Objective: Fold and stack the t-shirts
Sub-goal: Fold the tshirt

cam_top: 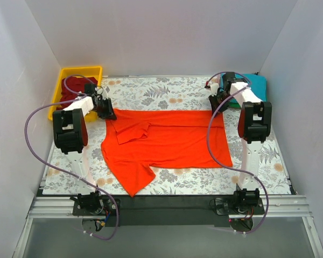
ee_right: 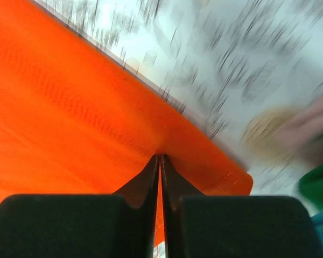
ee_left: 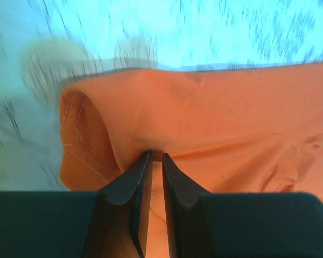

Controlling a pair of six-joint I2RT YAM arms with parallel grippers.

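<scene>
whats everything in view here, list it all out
orange-red t-shirt: one, orange-red, spread mid table cloth
maroon t-shirt: one, dark maroon, inside the yellow bin
teal t-shirt: one, teal, far right corner
green t-shirt: one, green, by the teal one, only a sliver showing
yellow bin: one, yellow, far left corner
table cloth: one, white floral, over the table
left gripper: one, black, part open at the orange-red t-shirt's far left corner
right gripper: one, black, shut on its far right corner
</scene>
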